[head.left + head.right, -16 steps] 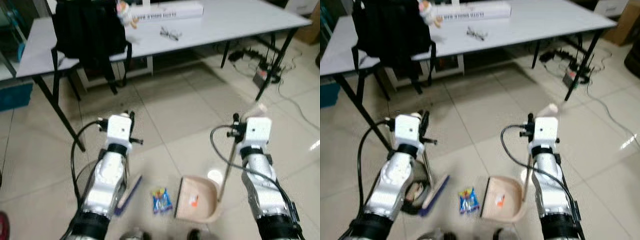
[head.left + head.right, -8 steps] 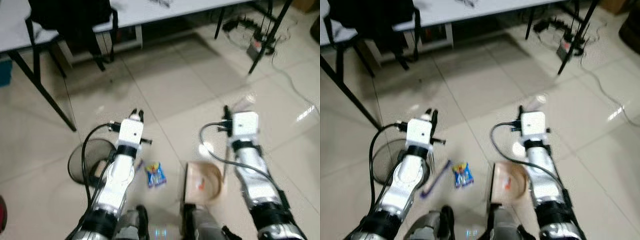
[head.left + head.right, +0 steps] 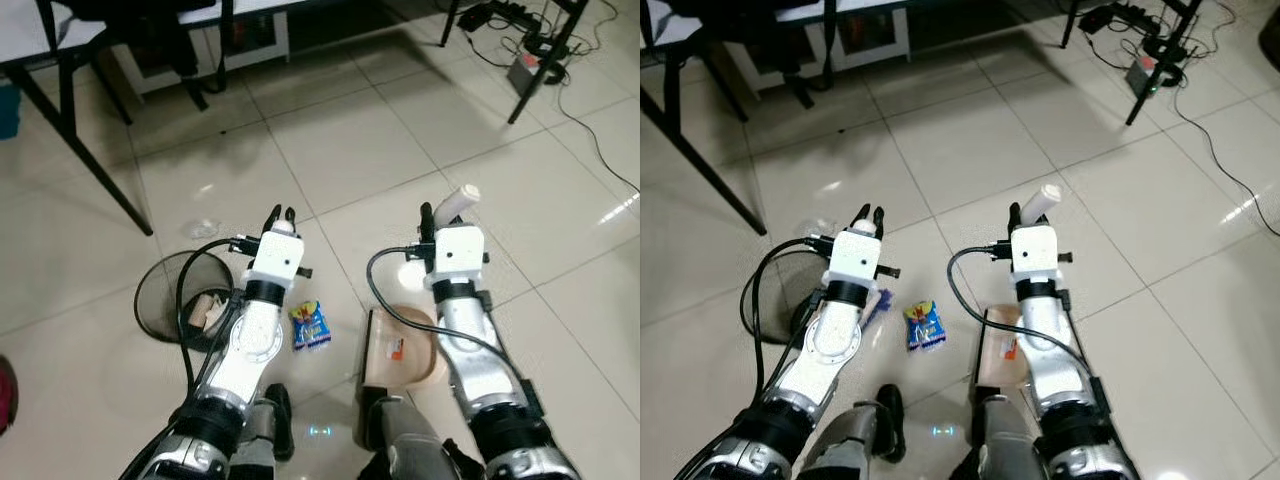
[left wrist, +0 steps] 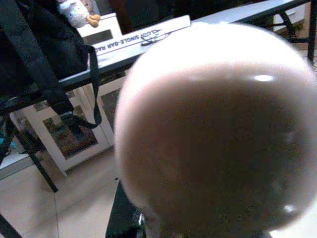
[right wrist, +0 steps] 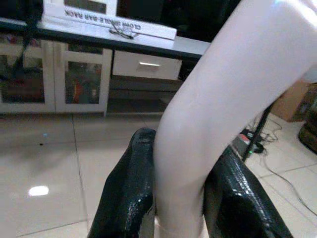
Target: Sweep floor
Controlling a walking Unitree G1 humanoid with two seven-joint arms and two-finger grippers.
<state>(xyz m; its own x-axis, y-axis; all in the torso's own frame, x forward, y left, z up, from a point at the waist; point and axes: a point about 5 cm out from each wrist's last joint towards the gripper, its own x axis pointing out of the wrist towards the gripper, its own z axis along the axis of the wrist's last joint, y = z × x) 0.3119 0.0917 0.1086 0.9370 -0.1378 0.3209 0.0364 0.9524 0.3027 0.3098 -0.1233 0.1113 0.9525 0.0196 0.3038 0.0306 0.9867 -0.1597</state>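
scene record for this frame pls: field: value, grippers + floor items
left gripper: shut on broom handle, over the floor beside the bin
right gripper: shut on dustpan handle, fingers either side of it
dustpan: beige, on the floor under the right arm, a small orange scrap inside
snack wrapper: blue and yellow, on the tile between the two arms, outside the dustpan
bin: black mesh, on the floor at robot's left, some rubbish inside
table legs: black, ahead at left

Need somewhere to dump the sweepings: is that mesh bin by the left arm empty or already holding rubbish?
Not empty: the black mesh bin stands upright on the tiles with pale crumpled rubbish inside it.
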